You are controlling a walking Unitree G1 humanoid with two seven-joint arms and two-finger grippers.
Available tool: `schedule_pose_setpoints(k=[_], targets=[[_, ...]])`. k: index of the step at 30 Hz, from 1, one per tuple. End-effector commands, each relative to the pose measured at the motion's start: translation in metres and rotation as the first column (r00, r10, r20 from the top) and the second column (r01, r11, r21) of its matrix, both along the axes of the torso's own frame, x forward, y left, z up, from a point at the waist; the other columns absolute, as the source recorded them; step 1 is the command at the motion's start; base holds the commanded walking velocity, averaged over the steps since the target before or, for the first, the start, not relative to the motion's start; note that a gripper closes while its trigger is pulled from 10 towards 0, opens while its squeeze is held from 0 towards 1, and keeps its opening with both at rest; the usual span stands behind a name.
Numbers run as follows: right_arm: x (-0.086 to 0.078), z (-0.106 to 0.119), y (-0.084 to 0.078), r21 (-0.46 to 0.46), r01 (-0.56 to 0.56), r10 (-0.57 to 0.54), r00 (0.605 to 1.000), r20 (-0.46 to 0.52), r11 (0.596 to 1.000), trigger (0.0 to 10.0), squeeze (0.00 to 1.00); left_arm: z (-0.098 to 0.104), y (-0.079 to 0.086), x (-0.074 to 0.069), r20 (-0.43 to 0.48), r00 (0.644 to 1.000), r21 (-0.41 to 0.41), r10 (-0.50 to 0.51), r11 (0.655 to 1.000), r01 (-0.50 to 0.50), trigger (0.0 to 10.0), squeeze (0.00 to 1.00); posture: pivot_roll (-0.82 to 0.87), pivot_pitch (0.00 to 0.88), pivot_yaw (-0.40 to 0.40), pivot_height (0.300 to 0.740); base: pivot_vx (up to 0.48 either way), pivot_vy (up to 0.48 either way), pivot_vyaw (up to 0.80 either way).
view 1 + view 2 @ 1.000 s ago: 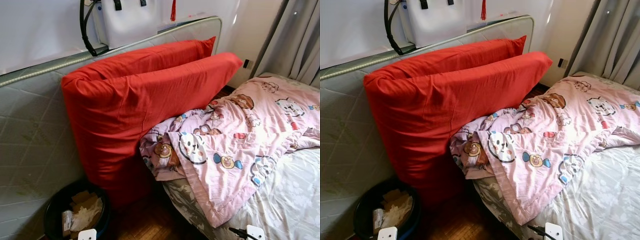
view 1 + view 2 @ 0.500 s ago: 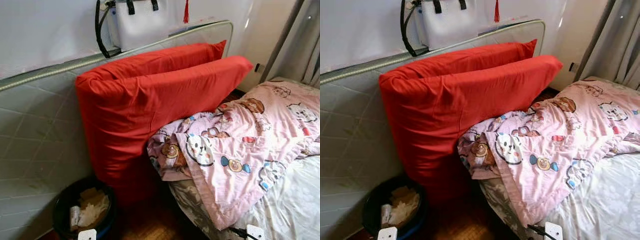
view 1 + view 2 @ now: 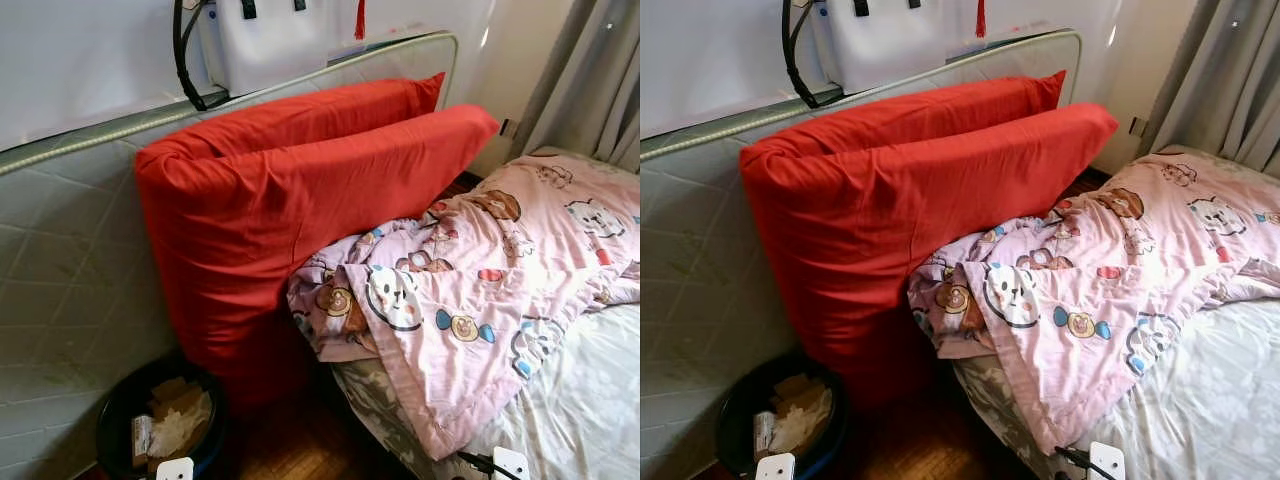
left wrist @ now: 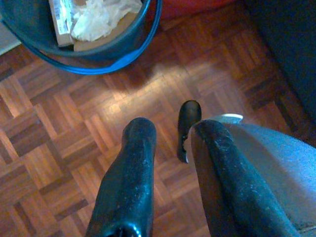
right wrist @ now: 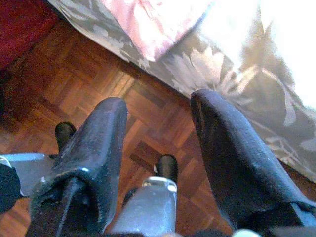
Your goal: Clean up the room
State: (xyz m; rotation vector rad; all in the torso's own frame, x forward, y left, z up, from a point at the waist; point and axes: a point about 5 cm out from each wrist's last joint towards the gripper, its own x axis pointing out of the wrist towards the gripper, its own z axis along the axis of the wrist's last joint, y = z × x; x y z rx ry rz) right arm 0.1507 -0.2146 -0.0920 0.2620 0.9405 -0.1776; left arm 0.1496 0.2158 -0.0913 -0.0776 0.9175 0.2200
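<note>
Parquet floor (image 4: 64,113), nearest: both arms hang idle above it. Left hand (image 4: 170,143), fingers apart, nothing between them. Right hand (image 5: 158,118), fingers spread wide, likewise empty, hanging just beside the bed's edge.

Waste bin (image 3: 160,425), dark with a blue rim, on the floor near the left hand, against the upright mattress; holds crumpled paper and cardboard, fairly full. Risk: a step or low arm swing on that side could tip it and scatter the contents.

Bed (image 3: 590,400), pale floral sheet, on the robot's right.

Pink quilt (image 3: 470,290), cartoon print, the likely item to tidy: lies bunched across the bed, one corner drooping over the edge, another wad pressed against the red cushion. Risk: pulled by one corner, it may slide to the floor, or drag on the cushion.

One long red cushion (image 3: 290,200), folded double, leaning on the upright mattress (image 3: 70,260), lower end on the floor. Risk: it leans unsecured; disturbing the quilt could topple it onto the bin.

White bag (image 3: 270,40), black strap, hanging on the wall, farthest.
</note>
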Motion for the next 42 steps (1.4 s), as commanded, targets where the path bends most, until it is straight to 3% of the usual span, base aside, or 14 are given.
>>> schedule_pose_setpoints(k=[1,20,21,22,23,24,32,37,38,39,40,41,42], targets=[[0.000,0.000,0.001,0.005,0.006,-0.006,1.000,0.002,1.000,10.0,0.00,-0.001,0.002,-0.003,-0.010,1.000,-0.003,0.002,1.000,-0.002,10.0,0.00,0.07,0.000,0.001,0.740,0.255,0.000,0.00],[0.000,0.000,0.003,0.007,0.005,-0.005,1.000,0.005,1.000,10.0,0.00,0.000,0.003,-0.002,-0.009,1.000,0.002,-0.020,1.000,0.021,10.0,0.00,0.06,0.000,0.015,0.740,0.295,0.000,0.00],[0.009,0.002,0.008,0.012,-0.004,0.004,1.000,0.030,1.000,10.0,0.00,0.000,0.003,-0.002,-0.009,1.000,0.002,-0.021,1.000,0.021,10.0,0.00,0.06,0.000,0.014,0.740,0.356,0.000,0.00],[0.038,0.013,0.028,0.023,-0.032,0.029,0.994,0.107,0.999,10.0,0.00,0.000,0.003,-0.002,-0.009,1.000,0.002,-0.023,1.000,0.023,10.0,0.00,0.06,0.000,0.014,0.740,0.349,0.000,0.00],[0.038,0.013,0.028,0.023,-0.032,0.029,0.994,0.107,0.999,10.0,0.00,0.000,0.003,-0.002,-0.009,1.000,0.002,-0.023,1.000,0.023,10.0,0.00,0.06,0.000,0.014,0.740,0.349,0.000,0.00],[0.053,0.019,0.040,0.029,-0.047,0.042,0.988,0.148,0.999,10.0,0.00,0.000,0.003,-0.002,-0.007,1.000,0.004,-0.025,1.000,0.025,10.0,0.00,0.06,0.000,0.014,0.740,0.000,0.000,0.00],[0.054,0.022,0.033,0.030,-0.012,0.006,0.982,0.186,0.999,10.0,0.00,0.003,0.003,0.002,0.058,0.998,0.013,-0.032,0.999,0.031,10.0,0.00,0.06,0.000,0.007,0.740,0.000,0.000,0.00],[0.066,0.031,0.025,-0.012,-0.013,0.016,0.966,0.256,1.000,10.0,0.00,0.008,0.001,0.008,0.136,0.990,0.005,-0.046,0.999,0.046,10.0,0.00,0.07,0.000,-0.004,0.740,0.000,0.000,0.00],[0.070,0.035,0.022,-0.029,-0.001,0.009,0.960,0.281,1.000,10.0,0.00,0.015,0.003,0.020,0.199,0.979,0.015,-0.054,0.999,0.052,10.0,0.00,0.07,0.000,-0.007,0.740,0.000,0.000,0.00],[0.074,0.038,0.019,-0.040,0.012,0.000,0.954,0.299,0.999,10.0,0.00,0.036,0.008,0.052,0.328,0.942,0.045,-0.075,0.997,0.064,10.0,0.00,0.08,0.000,-0.008,0.740,0.000,0.000,0.00],[0.077,0.041,0.017,-0.046,0.027,-0.011,0.945,0.328,0.999,10.0,0.00,0.064,0.009,0.087,0.473,0.875,0.079,-0.101,0.994,0.072,10.0,0.00,0.08,0.000,-0.009,0.740,0.000,0.000,0.00],[0.080,0.044,0.015,-0.044,0.036,-0.019,0.937,0.348,0.998,10.0,0.00,0.073,0.008,0.095,0.518,0.848,0.091,-0.112,0.993,0.075,10.0,0.00,0.07,0.000,-0.007,0.740,0.000,0.000,0.00],[0.080,0.044,0.015,-0.044,0.036,-0.019,0.937,0.348,0.998,10.0,0.00,0.073,0.008,0.095,0.518,0.848,0.091,-0.112,0.993,0.075,10.0,0.00,0.07,0.000,-0.007,0.740,0.000,0.000,0.00]])
